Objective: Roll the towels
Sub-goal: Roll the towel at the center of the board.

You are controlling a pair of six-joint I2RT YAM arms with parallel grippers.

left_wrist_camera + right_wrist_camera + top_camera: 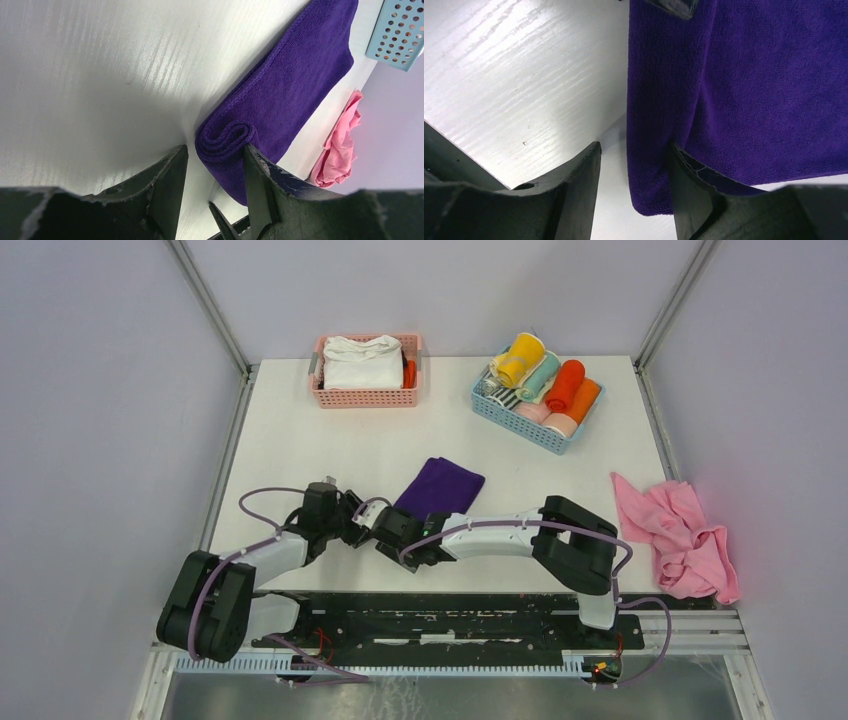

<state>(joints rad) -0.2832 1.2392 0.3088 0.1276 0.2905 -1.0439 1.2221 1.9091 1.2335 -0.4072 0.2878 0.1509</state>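
The dark purple towel [440, 486] lies on the white table, and its near end is curled into a small roll [227, 140]. My left gripper [215, 147] stands open around that roll: the right finger [257, 185] touches it and the left finger is apart from it. My right gripper [634, 146] is open at the same end of the purple towel [744, 90]. One of its fingers [689, 190] is against the cloth and the other is clear of it. In the top view, the left gripper [398, 530] and right gripper [428, 532] meet at the towel's near end. A yellow rolled towel [520, 358] lies in the blue basket.
A blue basket [530, 425] of rolled towels stands at the back right, also seen in the left wrist view [397, 32]. A pink basket [365, 398] with white cloths stands at the back left. A crumpled pink cloth [685, 535] lies at the right edge of the table.
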